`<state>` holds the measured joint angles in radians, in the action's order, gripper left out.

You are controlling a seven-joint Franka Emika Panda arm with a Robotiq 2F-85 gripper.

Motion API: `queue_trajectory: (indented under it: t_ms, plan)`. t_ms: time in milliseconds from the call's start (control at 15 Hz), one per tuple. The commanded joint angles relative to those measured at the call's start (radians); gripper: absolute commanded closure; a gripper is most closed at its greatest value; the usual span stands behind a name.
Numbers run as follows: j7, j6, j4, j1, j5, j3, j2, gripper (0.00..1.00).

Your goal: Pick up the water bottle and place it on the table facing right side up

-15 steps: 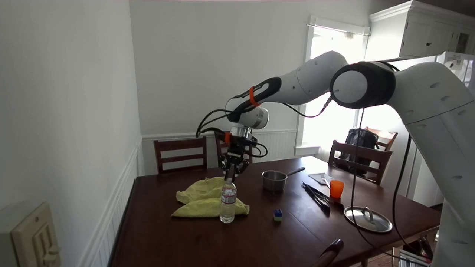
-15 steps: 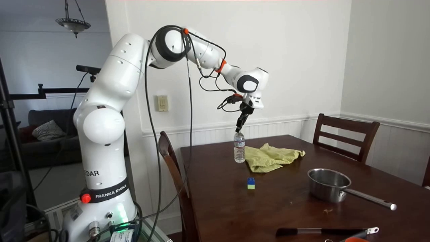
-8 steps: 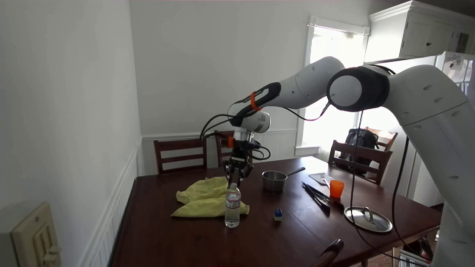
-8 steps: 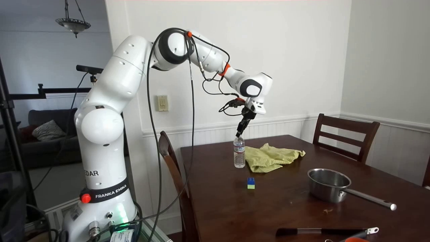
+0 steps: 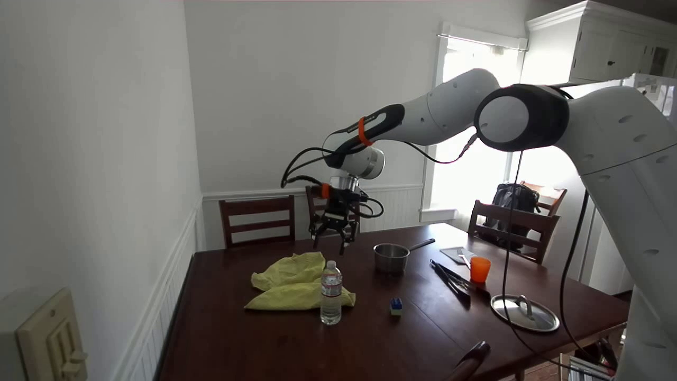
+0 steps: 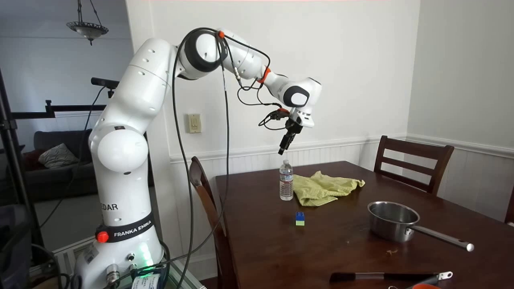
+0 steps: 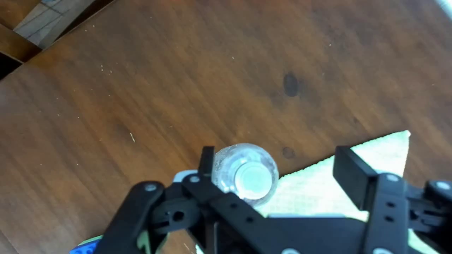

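The water bottle (image 5: 331, 293) stands upright on the dark brown table (image 5: 275, 346), cap up, beside the yellow cloth. An exterior view has the same bottle (image 6: 286, 184) on the table's far side. Above its cap, clear of it, hangs my gripper (image 5: 329, 246) with fingers spread. A small gap separates the gripper (image 6: 281, 152) from the cap. Seen from above in the wrist view, the bottle (image 7: 253, 180) appears between the jaws, closer to the left finger (image 7: 206, 160); the right finger (image 7: 353, 176) is well away from it. Nothing is held.
Right by the bottle lies a crumpled yellow cloth (image 6: 325, 186). A small blue and green block (image 6: 300, 218) sits nearby. Farther off are a steel saucepan (image 6: 393, 222), black tongs (image 5: 449, 280), an orange cup (image 5: 479, 269) and a pan lid (image 5: 524, 313). Chairs (image 6: 413, 160) line the table.
A second ago the gripper was shut at the bottle's top, the bottle slightly higher. The bottle came down onto the table; then the gripper opened and rose away from it.
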<state>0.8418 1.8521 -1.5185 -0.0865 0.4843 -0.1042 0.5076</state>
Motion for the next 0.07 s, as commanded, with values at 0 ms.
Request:
queue_trajectory:
  t_ms: [0]
  plan:
    - [-0.020,-0.002,-0.005,-0.001,-0.006,0.016,-0.025,0.01]
